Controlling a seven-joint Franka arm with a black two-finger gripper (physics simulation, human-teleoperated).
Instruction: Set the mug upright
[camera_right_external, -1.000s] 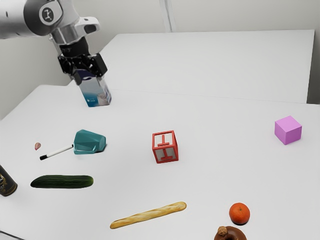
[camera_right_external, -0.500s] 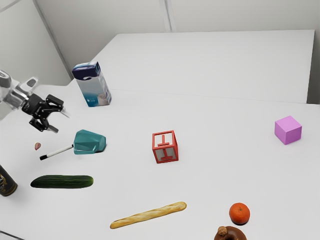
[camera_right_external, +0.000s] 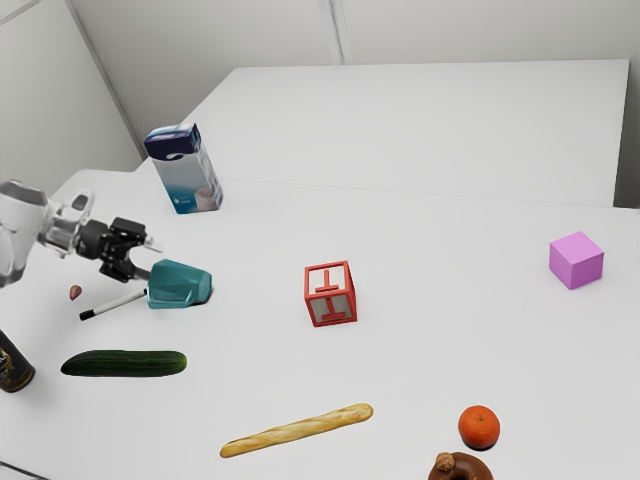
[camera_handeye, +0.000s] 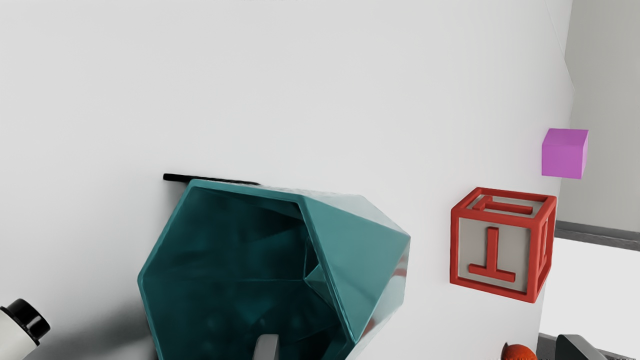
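One teal mug (camera_right_external: 180, 284) is lying on its side on the bench (camera_right_external: 440, 230), its mouth (camera_handeye: 235, 265) facing the open hand (camera_right_external: 152, 262), and is looking stiff, light and perhaps slippery, its thin rim wall (camera_handeye: 328, 270) probably offering the safest pinch.

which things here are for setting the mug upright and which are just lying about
For the job:
- teal mug, on its side
- end effector

Just lying about:
- carton
- marker
- cucumber
- baguette
- letter block
- purple cube
- orange fruit
- chocolate donut
- small reddish piece
- dark cylinder
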